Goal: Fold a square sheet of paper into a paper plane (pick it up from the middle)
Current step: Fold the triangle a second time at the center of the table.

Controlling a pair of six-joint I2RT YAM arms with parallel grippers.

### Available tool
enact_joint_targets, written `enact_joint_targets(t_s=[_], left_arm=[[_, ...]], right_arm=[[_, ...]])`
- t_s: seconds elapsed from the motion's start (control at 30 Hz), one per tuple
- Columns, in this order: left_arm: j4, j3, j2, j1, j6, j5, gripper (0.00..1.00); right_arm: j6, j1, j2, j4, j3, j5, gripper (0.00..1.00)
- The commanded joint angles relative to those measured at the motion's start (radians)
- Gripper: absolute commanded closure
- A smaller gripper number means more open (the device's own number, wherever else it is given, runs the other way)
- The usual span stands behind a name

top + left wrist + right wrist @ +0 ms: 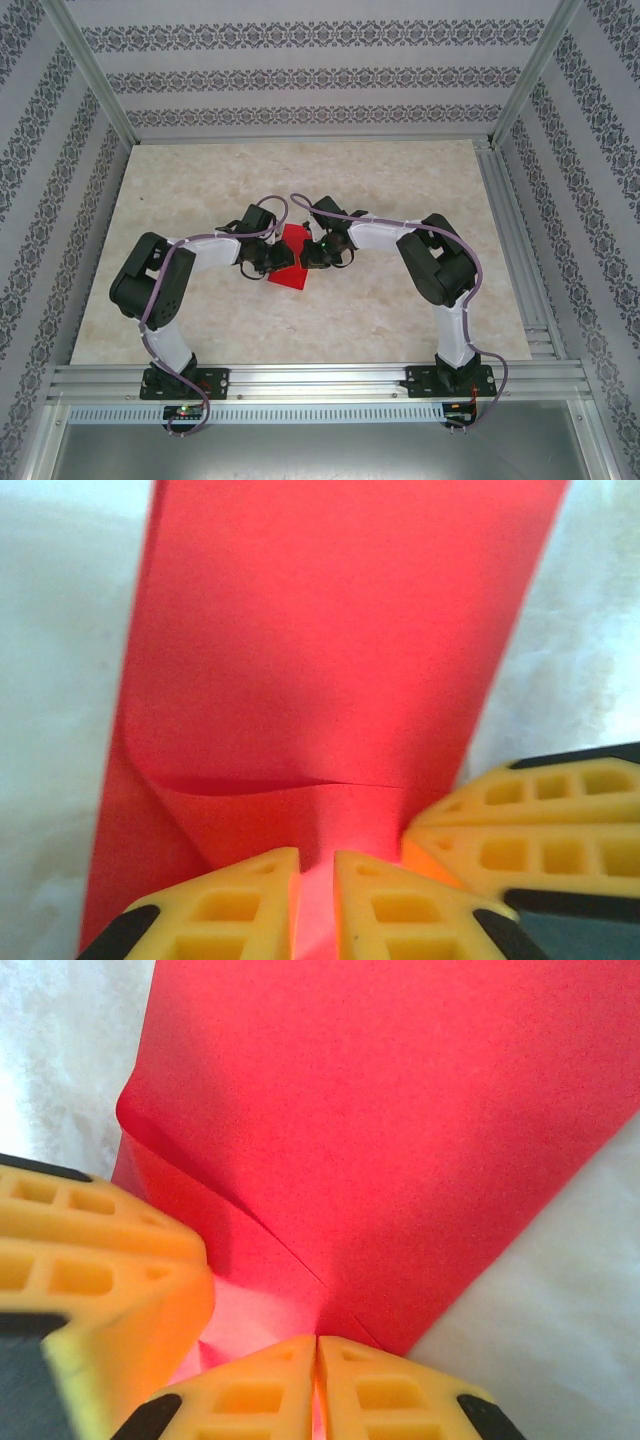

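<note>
Top view, table: a pale marble-patterned table (pixel 420 190) inside an aluminium frame with patterned walls.
Top view, paper: the red sheet of paper (pixel 291 242) sits near the middle of the table, well away from every edge, partly covered by the two wrists.
Top view, arms: both arms bend inward, so the left gripper (pixel 270 264) and the right gripper (pixel 316 256) meet over the sheet, just beside each other.
Left wrist view, paper: the red sheet of paper (pixel 330 650) runs away from the camera as a broad band, with a curved fold line across it close to the fingers; the lower part is raised and buckled.
Left wrist view, hand: the left gripper (pixel 316 870) has its yellow fingers drawn narrow, around a raised ridge of the sheet, not yet pinching it.
Left wrist view, neighbour: the right gripper (pixel 420 830) comes in from the right, its tips touching the paper.
Right wrist view, paper: the red sheet of paper (pixel 400 1130) spreads over the pale table (pixel 560 1300), with a crease slanting down toward the fingers.
Right wrist view, hand: the right gripper (pixel 317 1355) is almost fully closed, with a thin edge of red paper between its fingers.
Right wrist view, neighbour: the left gripper (pixel 195 1265) sits at the left, against the sheet.
</note>
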Motion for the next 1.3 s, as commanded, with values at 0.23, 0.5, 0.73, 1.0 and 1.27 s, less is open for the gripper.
enact_joint_targets(t_s=[0.23, 0.5, 0.73, 1.0, 1.27], left_arm=[[-0.012, 0.043, -0.044, 0.003, -0.006, 0.018, 0.79], [-0.048, 0.073, 0.027, 0.019, 0.015, -0.032, 0.80], [-0.121, 0.093, 0.054, 0.030, 0.040, -0.104, 0.80], [-0.094, 0.095, -0.023, 0.032, 0.046, -0.056, 0.77], [-0.130, 0.118, 0.006, 0.032, 0.055, -0.143, 0.80]], right_arm=[[-0.048, -0.009, 0.081, -0.129, -0.024, 0.176, 0.89], [-0.047, -0.009, 0.091, -0.127, -0.022, 0.174, 0.89], [-0.051, -0.011, 0.098, -0.133, -0.020, 0.180, 0.89], [-0.049, -0.012, 0.098, -0.123, -0.020, 0.165, 0.89], [-0.041, -0.012, 0.100, -0.110, -0.035, 0.153, 0.89]])
